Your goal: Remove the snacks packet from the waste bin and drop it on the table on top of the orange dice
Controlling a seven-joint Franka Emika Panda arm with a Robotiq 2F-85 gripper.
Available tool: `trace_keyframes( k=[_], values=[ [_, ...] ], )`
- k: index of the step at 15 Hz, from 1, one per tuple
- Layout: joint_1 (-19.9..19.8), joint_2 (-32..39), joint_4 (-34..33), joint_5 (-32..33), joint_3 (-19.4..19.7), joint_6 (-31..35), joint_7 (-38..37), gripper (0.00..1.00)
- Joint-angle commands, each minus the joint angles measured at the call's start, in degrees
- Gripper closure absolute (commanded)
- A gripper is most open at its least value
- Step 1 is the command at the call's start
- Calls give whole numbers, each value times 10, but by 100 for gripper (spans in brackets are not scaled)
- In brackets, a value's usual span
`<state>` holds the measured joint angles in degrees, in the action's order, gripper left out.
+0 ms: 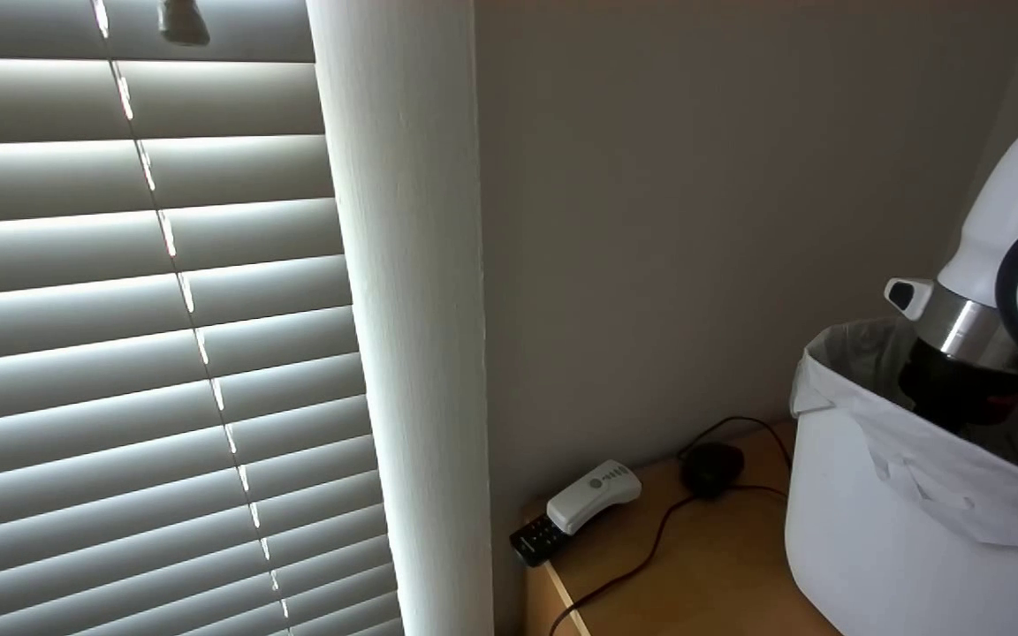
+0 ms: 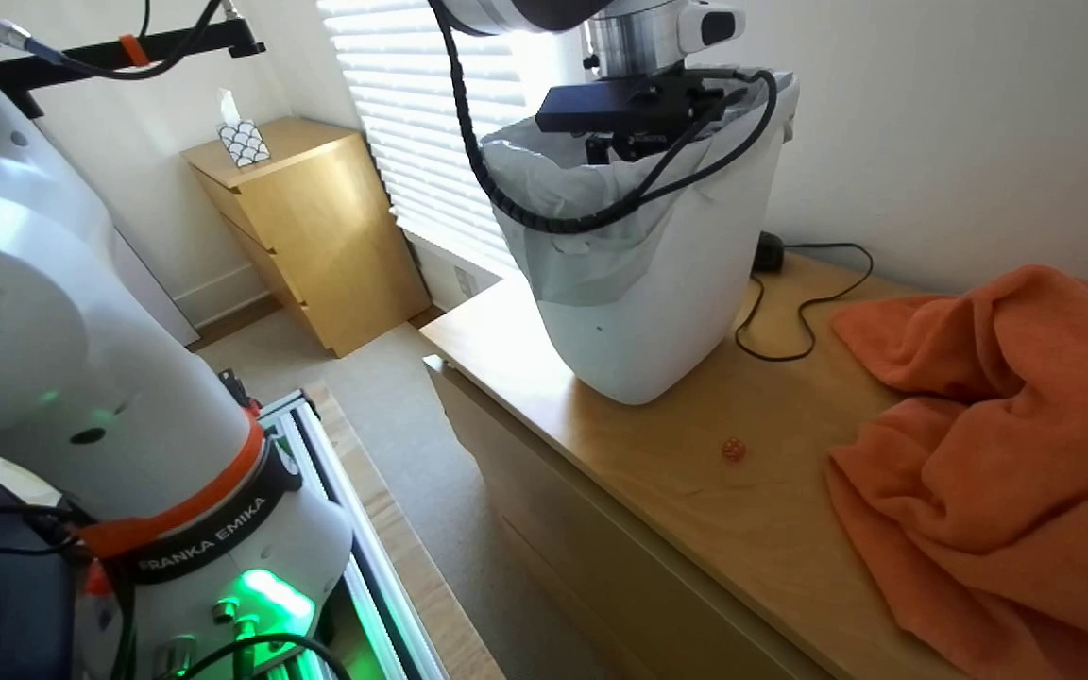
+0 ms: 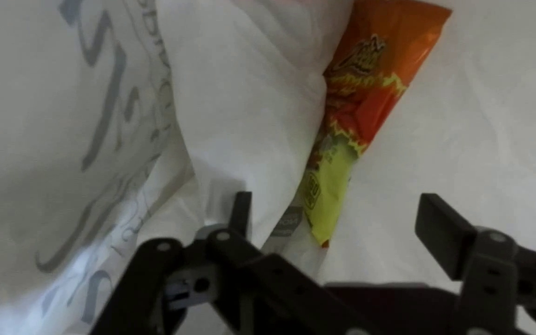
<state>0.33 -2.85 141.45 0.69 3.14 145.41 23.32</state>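
Partly hid. snacks pkt (image 3: 361, 107) behind bin-liner fold (image 3: 249, 102), top cropped, claw (image 3: 337, 207) spread apart

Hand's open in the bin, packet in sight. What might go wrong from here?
The open hand might pinch the liner fold beside the packet and lift both. The black cable looping across the bin in an exterior view could snag during the lift. The orange die is small, so the drop could miss.

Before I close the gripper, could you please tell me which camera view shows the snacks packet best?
The wrist view, because it looks inside the waste bin and shows the snacks packet with its orange, red and yellow-green print. In both exterior views I cannot make the packet out; the bin hides it.
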Motion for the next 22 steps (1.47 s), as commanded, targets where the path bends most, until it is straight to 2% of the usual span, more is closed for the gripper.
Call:
trace_keyframes(
  k=[1,2,3,10,11,16,22],
  values=[
    [-5,14,5,-26,0,21,34,22],
    [-7,16,5,-28,0,20,36,31],
    [-8,17,4,-31,-1,19,39,44],
    [-14,19,3,-27,0,18,38,97],
    [-14,21,3,-27,0,18,38,100],
    [-18,21,0,-26,0,14,39,100],
    [-18,-24,9,-17,0,-2,22,100]
  ],
)
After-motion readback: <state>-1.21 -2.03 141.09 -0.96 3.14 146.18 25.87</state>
